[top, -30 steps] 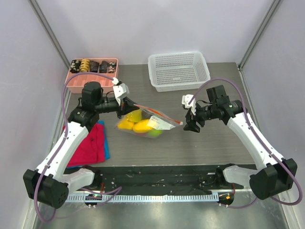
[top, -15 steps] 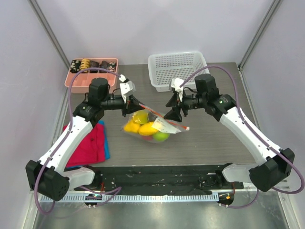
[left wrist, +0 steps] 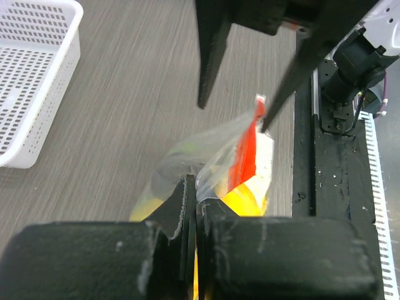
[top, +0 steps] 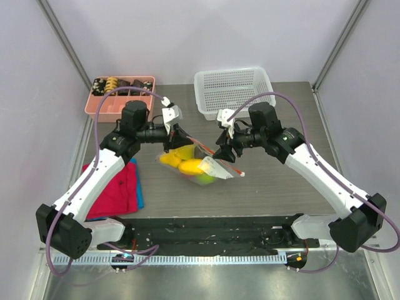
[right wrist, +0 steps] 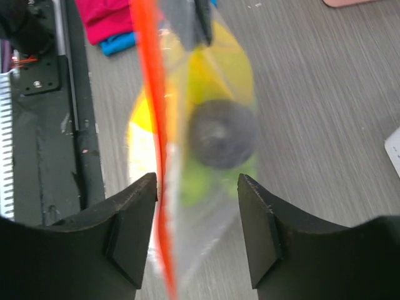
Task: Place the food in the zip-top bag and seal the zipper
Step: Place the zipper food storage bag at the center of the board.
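Since the food already lies inside the zip-top bag at mid-table, only sealing seems left. The left gripper is clamped on the bag's left corner. The right gripper, jaws spread, straddles the zipper without pressing it.

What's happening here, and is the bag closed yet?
The left gripper is shut on one end of the mouth of the zip-top bag, holding it up. Already inside are yellow lemons, a green apple and a dark plum, showing through the plastic. The right gripper is open, its fingers straddling the bag top by the orange-red zipper, not pinching it. Whether the zipper is sealed cannot be told.
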Tool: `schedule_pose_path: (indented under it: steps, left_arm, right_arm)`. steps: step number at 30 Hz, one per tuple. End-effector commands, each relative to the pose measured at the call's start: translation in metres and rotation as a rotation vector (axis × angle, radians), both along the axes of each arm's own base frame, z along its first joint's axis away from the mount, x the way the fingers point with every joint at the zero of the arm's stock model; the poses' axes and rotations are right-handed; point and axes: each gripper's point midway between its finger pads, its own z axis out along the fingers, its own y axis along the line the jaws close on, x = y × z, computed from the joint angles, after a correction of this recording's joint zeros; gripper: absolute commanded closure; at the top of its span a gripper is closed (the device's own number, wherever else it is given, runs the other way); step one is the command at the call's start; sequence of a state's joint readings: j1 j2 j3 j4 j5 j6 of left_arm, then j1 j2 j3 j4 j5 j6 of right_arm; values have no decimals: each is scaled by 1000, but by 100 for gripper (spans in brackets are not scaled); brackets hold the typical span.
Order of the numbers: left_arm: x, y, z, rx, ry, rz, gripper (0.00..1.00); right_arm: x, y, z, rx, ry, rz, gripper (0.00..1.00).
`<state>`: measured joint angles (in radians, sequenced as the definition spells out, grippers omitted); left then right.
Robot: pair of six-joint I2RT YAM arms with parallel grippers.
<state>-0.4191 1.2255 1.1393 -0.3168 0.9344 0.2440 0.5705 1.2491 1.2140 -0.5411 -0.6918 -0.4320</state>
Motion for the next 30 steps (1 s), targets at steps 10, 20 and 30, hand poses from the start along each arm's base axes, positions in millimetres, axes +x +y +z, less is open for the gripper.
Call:
schedule_pose_path:
  steps: [10, 20, 30]
  left_arm:
    - [8, -16, 32, -29, -72, -17, 100]
    - [32, -11, 53, -98, 26, 178, 17]
    - [41, 6, 67, -182, 107, 269, 0]
  right_arm:
    - [-7, 0, -12, -112, 22, -11, 99]
    - [12, -69, 10, 159, 527, -487, 99]
    - [29, -170, 50, 538, 693, -1140, 99]
